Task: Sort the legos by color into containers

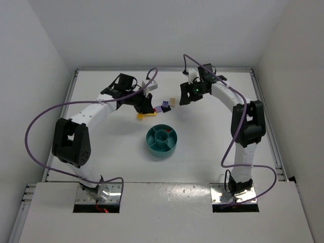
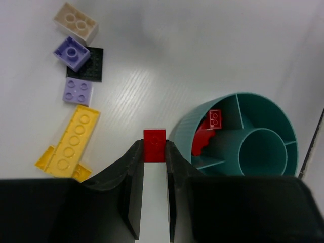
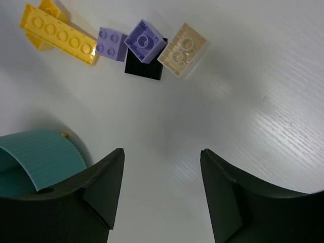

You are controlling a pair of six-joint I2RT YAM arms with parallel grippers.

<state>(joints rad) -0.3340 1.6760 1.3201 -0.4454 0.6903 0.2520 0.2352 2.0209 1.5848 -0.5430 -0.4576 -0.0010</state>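
Note:
My left gripper (image 2: 153, 145) is shut on a small red brick (image 2: 154, 139), held just left of the teal dish (image 2: 185, 132). Two red pieces (image 2: 214, 118) lie in one outer section of the dish. On the table to the left lie a yellow plate brick (image 2: 73, 142), a light purple brick (image 2: 78, 91), a purple brick (image 2: 72, 52) on a black plate (image 2: 93, 73), and a beige brick (image 2: 76, 21). My right gripper (image 3: 162, 152) is open and empty above bare table, near the same bricks (image 3: 146, 40) and the dish (image 3: 45, 152).
In the top view the dish (image 1: 150, 142) sits mid-table, with the left gripper (image 1: 148, 107) and right gripper (image 1: 185, 96) behind it. White walls bound the table at the left, right and back. Purple cables loop from both arms.

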